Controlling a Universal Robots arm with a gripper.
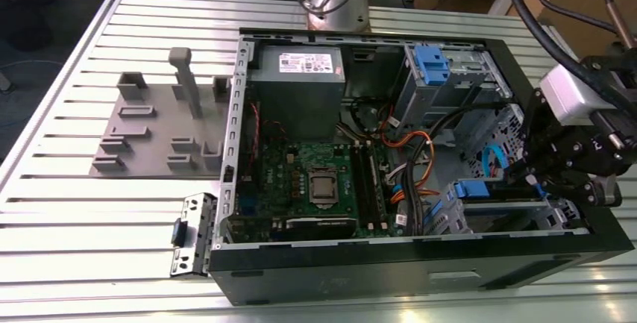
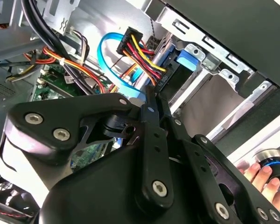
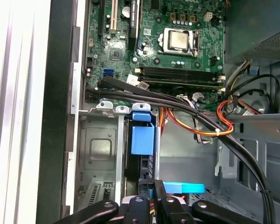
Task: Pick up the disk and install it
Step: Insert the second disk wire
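An open desktop computer case lies on its side on a slatted metal table. In the exterior view the black gripper reaches into the case at about four o'clock, by the drive cage in the case's lower corner on the exterior view's right.

The disk stands on edge in a slot of that cage. In the first wrist view its blue plastic bracket shows as a blue tab above a dark, narrow drive body, between the cage's grey metal walls. The gripper is directly over the disk's near edge, with the two black fingers pressed close together, side by side, and only a thin dark gap between them. Whether they pinch the bracket's edge or simply rest closed against it cannot be told.

In the second wrist view the gripper points its closed fingertips toward the same cage, next to a blue data cable and a bundle of red, yellow and black power wires. A person's hand shows at the far edge, outside the case.

The green motherboard fills the case centre, with a grey power supply box at twelve o'clock of it. A grey plastic fixture sits on the table at nine o'clock of the case.
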